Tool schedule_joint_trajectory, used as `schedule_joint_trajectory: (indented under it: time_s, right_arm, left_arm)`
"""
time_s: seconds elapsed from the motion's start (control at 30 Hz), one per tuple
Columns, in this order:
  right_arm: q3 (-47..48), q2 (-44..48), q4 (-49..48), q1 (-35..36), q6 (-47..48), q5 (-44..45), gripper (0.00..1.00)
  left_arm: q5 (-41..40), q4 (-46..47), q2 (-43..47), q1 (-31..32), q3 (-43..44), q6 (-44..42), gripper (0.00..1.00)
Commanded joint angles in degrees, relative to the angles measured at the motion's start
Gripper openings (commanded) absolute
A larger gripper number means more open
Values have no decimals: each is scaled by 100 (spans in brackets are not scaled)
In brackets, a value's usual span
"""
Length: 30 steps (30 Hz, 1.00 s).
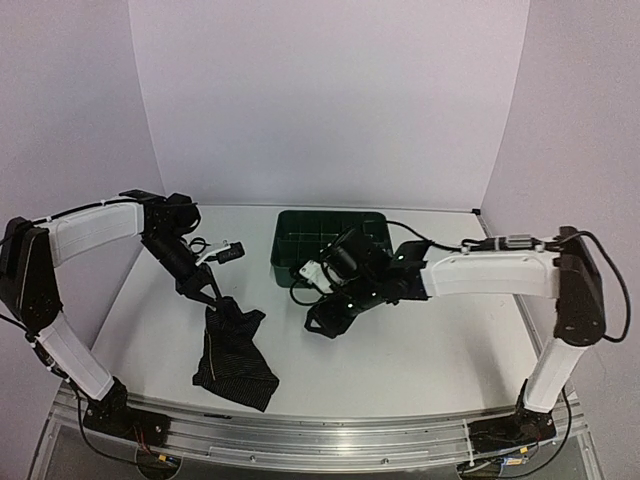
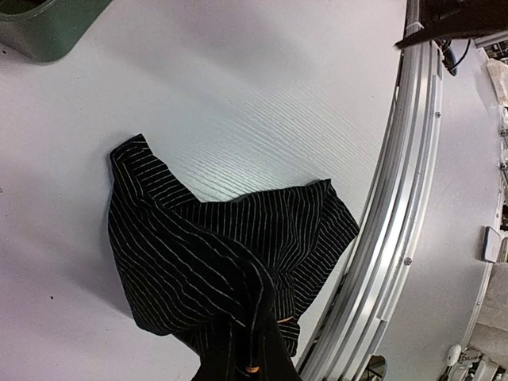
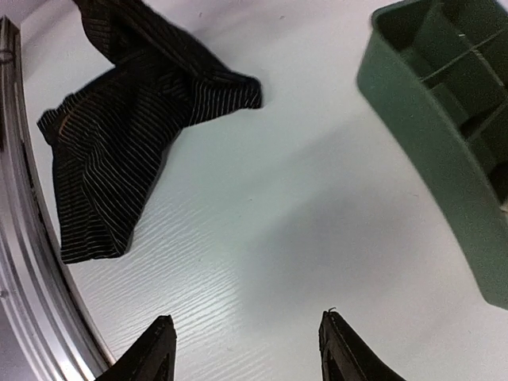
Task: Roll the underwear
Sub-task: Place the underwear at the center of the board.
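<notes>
The black underwear [image 1: 236, 358] with fine pale stripes lies crumpled near the table's front left, its upper part lifted. My left gripper [image 1: 222, 308] is shut on that raised top fold. In the left wrist view the striped underwear [image 2: 198, 238] fills the lower middle, and the cloth bunches up around my left gripper [image 2: 250, 359] and hides its tips. My right gripper [image 1: 325, 322] hovers over bare table to the right of the garment. It stands open with nothing between its fingers [image 3: 156, 349]. The underwear [image 3: 119, 151] shows at the upper left of the right wrist view, well apart from my right gripper [image 3: 246, 341].
A dark green compartmented tray [image 1: 300, 224] stands at the back middle, just behind the right arm; it also shows as the tray corner [image 2: 48, 36] and the tray wall [image 3: 421, 127]. An aluminium rail [image 1: 320, 436] runs along the table's front edge, close to the garment.
</notes>
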<state>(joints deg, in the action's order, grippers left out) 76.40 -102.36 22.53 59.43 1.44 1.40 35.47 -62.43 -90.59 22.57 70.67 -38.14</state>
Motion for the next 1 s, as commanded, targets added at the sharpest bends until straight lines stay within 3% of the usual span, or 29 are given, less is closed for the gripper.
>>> schedule_joint_trajectory:
  time_s: [0.0,0.07,0.13,0.27,0.37,0.8,0.97]
  right_arm:
    - [115,-642,-2275,108,645,-744,60]
    - [-344,-960,-3785,112,883,-816,61]
    - [-128,-1442,-4339,97,1155,-777,63]
    - [917,-2422,-3966,88,1540,-868,62]
    - [1235,-2917,-3836,-19,1296,-828,60]
    - [1714,-3553,-3794,-170,178,-551,57]
    - [2106,-3858,-3243,-170,38,-301,52]
  left_arm:
    - [-88,231,278,-11,-3,-133,0]
    - [-72,227,302,-23,47,-129,0]
    - [-102,216,318,-32,95,-135,0]
    - [-137,106,315,-43,204,-225,0]
    - [-145,83,360,-59,247,-254,0]
    - [77,34,463,-59,227,-316,0]
    - [102,30,429,-60,257,-335,0]
